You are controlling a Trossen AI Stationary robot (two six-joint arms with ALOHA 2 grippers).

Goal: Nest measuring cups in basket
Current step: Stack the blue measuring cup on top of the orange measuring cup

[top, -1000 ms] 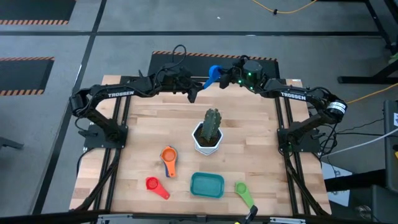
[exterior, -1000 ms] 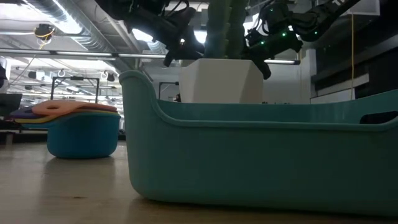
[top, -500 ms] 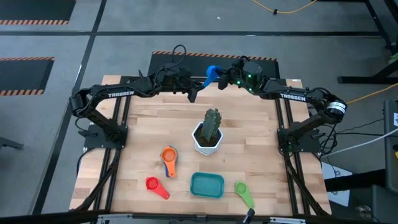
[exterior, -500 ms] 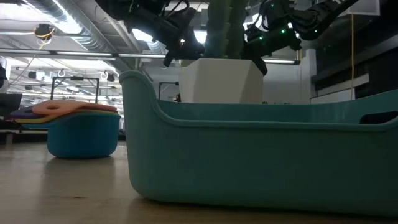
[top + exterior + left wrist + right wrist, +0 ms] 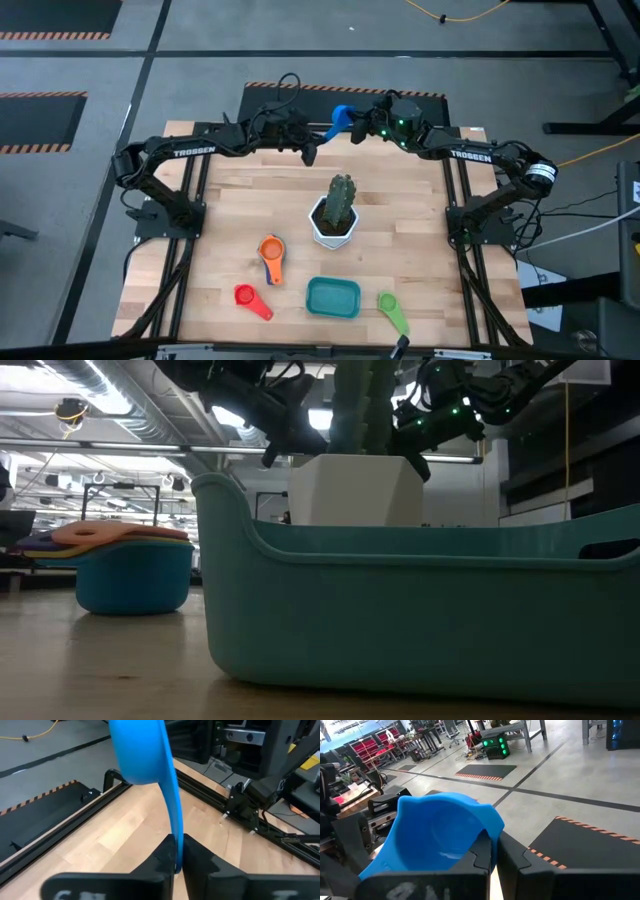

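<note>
Above the table's 12 o'clock edge, the left tool and the right tool both clench one blue measuring cup, held in the air between them. The teal basket sits near 6 o'clock, with the stacked orange cup at its 10 o'clock, the red cup at 9 and the green cup at 3.

cactus pot behind basket, cups stack left of pot

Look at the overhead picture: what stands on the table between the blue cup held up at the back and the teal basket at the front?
The white pot with the cactus stands between the blue cup and the basket, in the high view.
</note>
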